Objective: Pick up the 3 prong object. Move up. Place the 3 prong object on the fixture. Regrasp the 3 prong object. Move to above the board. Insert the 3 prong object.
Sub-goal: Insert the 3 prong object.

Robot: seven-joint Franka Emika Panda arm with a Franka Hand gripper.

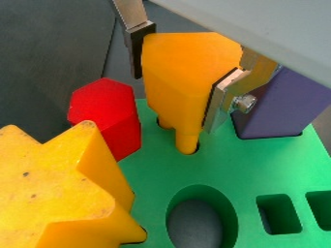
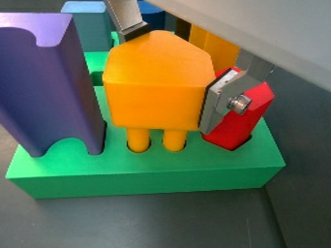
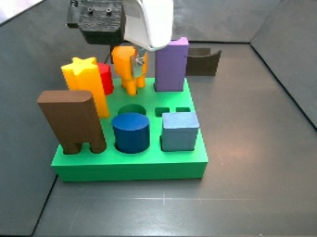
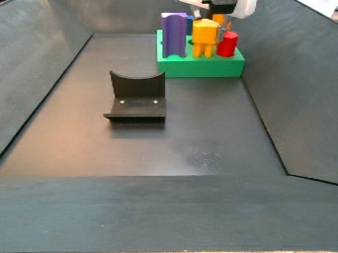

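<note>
Gripping the small orange plastic three-prong block [image 2: 155, 82] in my closed pincer [image 2: 175, 82], I keep its prongs vertical so they enter the flat green board's [image 2: 142, 172] round holes.

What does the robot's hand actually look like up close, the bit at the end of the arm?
The gripper, over the green board, has two flat silver metal plates for fingers, thin and rectangular. A round screw head sits on the side of one plate. In a side view the arm's last segment is a smooth white shell with a black boxy block mounted beside it. No cables show.
</note>
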